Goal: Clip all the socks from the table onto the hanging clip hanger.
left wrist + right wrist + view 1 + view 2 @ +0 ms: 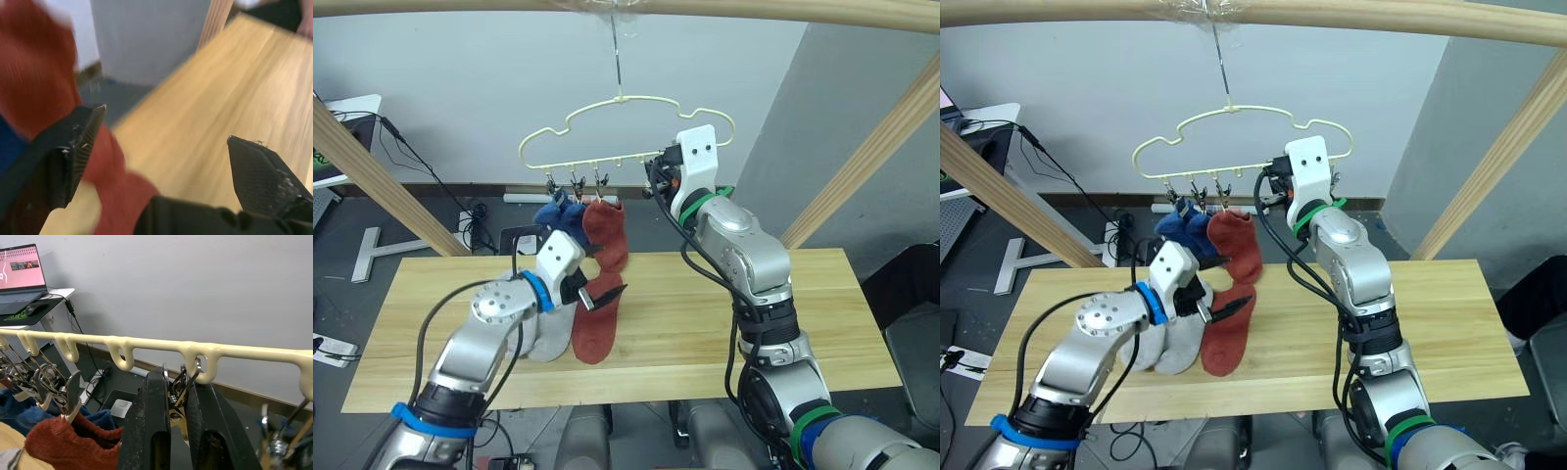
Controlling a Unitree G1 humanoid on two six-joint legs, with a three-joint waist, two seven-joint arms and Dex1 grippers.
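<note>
The pale yellow clip hanger [626, 103] hangs from the top pole. Its left clips hold two blue socks [558, 217] and one rust red sock [607, 235]. My right gripper [178, 401] is up at the right group of clips, shut on a metal clip [179, 382] under the hanger's bar. A second rust red sock [597, 333] lies on the table [724, 313] beside light grey socks [546, 338]. My left gripper [605, 276] is opening well above the lying red sock, which shows against one finger [73, 147] in the left wrist view.
Slanted wooden poles [382, 181] of the frame stand at both sides of the table. A laptop [19, 264] sits on a side desk at the back left. Cables lie on the floor behind the table. A dark chair [913, 333] is at the right.
</note>
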